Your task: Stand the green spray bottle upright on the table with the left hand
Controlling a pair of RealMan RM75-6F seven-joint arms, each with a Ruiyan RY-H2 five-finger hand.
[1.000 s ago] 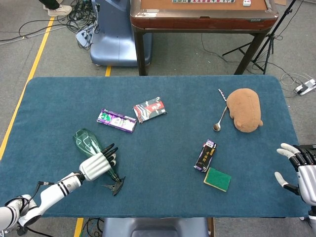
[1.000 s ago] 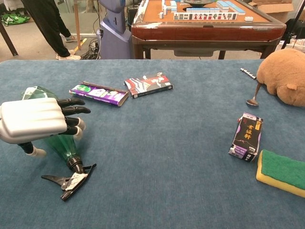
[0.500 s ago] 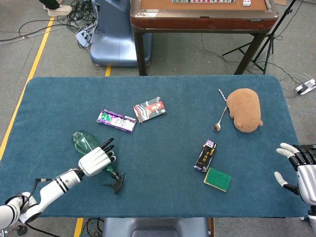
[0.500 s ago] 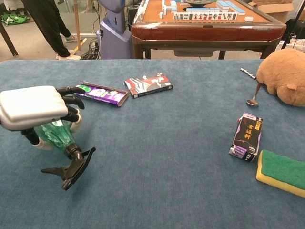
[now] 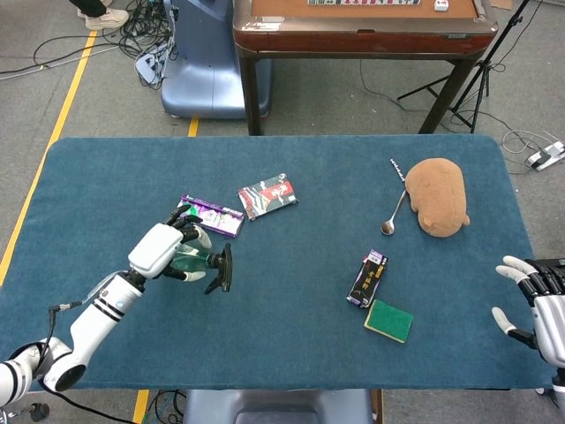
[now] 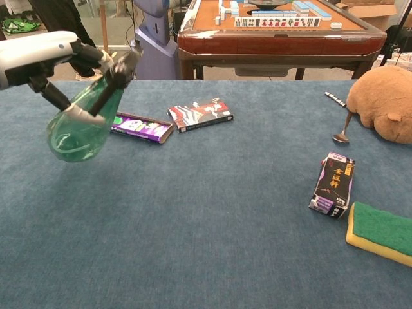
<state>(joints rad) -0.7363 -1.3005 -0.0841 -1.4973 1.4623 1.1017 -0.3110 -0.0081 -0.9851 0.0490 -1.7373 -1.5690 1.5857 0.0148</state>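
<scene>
Translucent green spray bottle (image 6: pixel 80 125) with black trigger, white left hand (image 5: pixel 163 247), blue table (image 5: pixel 291 344), brown plush (image 5: pixel 439 195).

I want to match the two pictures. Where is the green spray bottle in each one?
Head view: the green spray bottle is at left of centre, held off the table by the left hand.
Chest view: the bottle is at upper left, lifted, tilted, nozzle up.
Shared landmark: the purple box lies just beyond it.
</scene>
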